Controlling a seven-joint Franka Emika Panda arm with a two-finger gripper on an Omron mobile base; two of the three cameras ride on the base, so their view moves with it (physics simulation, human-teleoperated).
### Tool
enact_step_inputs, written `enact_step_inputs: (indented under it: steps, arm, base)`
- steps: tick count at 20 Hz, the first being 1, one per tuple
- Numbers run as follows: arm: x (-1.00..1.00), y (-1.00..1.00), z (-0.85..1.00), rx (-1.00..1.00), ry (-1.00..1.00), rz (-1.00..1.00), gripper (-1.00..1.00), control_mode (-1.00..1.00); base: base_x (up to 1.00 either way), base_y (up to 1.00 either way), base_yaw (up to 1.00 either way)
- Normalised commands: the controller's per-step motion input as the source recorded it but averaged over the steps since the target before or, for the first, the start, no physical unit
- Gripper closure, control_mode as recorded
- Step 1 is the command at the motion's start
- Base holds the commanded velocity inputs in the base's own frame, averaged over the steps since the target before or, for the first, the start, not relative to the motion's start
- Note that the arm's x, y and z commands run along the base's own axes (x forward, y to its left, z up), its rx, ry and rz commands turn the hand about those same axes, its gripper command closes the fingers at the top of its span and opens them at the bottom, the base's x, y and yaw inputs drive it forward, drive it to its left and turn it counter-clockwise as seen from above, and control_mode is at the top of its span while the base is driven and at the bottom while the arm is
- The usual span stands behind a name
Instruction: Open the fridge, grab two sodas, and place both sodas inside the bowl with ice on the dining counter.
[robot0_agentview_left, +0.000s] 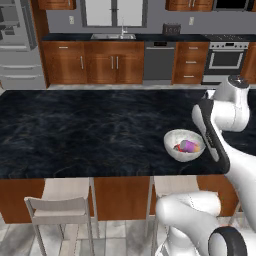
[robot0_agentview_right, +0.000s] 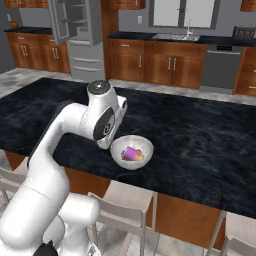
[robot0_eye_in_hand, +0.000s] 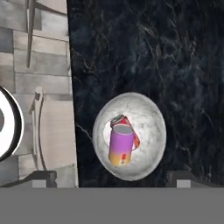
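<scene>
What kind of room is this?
A home kitchen, rendered: a steel fridge, a sink under a window, an oven, and a marble-topped island with stools.

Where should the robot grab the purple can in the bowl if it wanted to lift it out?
Probably around its round middle, coming straight down from above. The purple can lies tipped over on top of the red can in the white bowl, so its long side faces up and is free. The fingers should close across its width. The gripper, hanging open above the bowl, looks wide enough.
</scene>
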Motion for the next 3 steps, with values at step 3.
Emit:
enact_step_inputs:
  steps: [3]
  arm:
    - [-0.67, 0.13, 0.55, -0.01, -0.07, -0.10, -1.00, -1.00]
  base:
    - [0.00, 0.00, 0.00]
